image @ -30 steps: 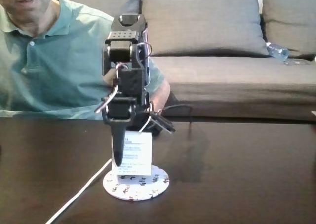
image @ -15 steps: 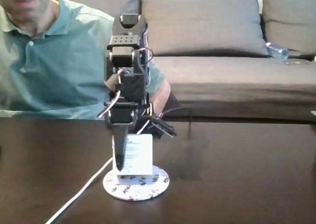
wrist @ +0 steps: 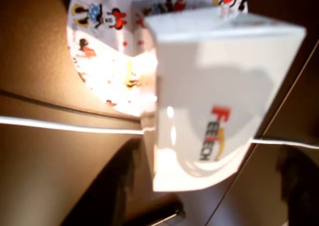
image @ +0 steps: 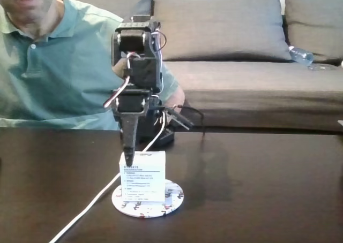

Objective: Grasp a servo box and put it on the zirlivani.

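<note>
I have lifted my black two-finger gripper (image: 130,161) up since a moment ago; its tip now sits at the box's top edge. Behind the dark wooden table (image: 268,189), a person in a green shirt (image: 59,66) sits. The round white speckled zirlivani (image: 172,196) holds the small white cardboard servo box (image: 143,177), standing upright. My fingers look let go, loose.

Grey sofa (image: 241,66) (dark table (image: 268,189) in front)
</note>
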